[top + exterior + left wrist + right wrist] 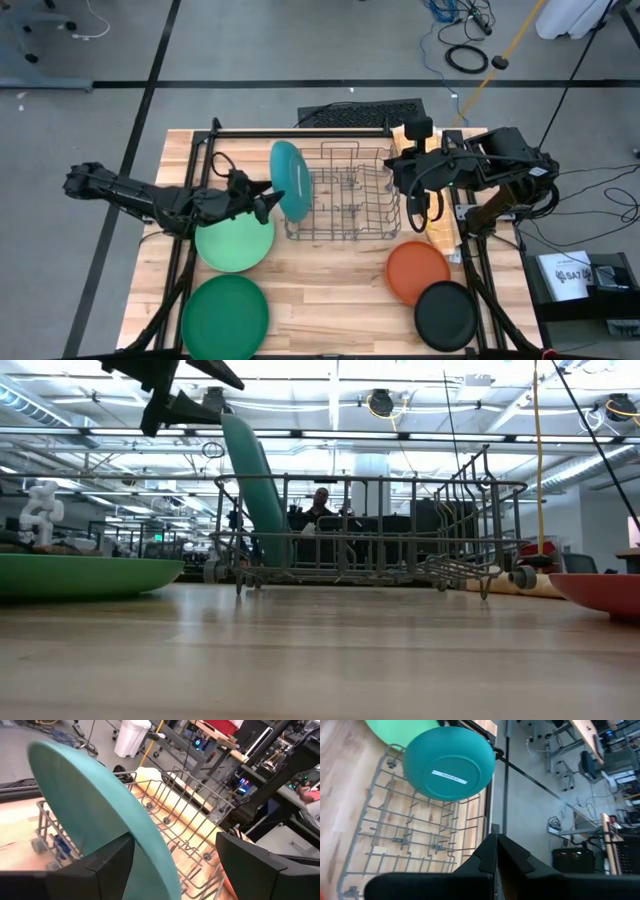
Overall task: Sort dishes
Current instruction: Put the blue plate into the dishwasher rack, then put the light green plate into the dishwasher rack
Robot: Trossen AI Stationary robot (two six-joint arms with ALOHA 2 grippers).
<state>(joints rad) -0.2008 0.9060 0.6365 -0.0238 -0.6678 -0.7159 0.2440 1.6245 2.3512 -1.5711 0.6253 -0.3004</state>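
Plates first: we count five, and only the teal plate [289,179] is in the rack [345,195] so far, standing on edge at its left end, leaning a bit against the wires. The other four sit flat on the worktop [330,290]: light green plate [234,241] just left of the rack, dark green plate [225,313] in front of it, then orange plate [418,271] and black plate [446,315] touching or overlapping each other on the right. So we'd call it roughly one down, four to go, if the rack is where they all belong.

Left gripper [268,200] is right at the teal plate's rim. In the left wrist view its fingers [107,865] are spread wide with the plate's edge passing between them, and we see no pinch on it, so we read that as released, though contact on the hidden side can't be ruled out.

Right gripper [421,205] hangs at the rack's right end, fingers [485,857] pressed together on nothing.
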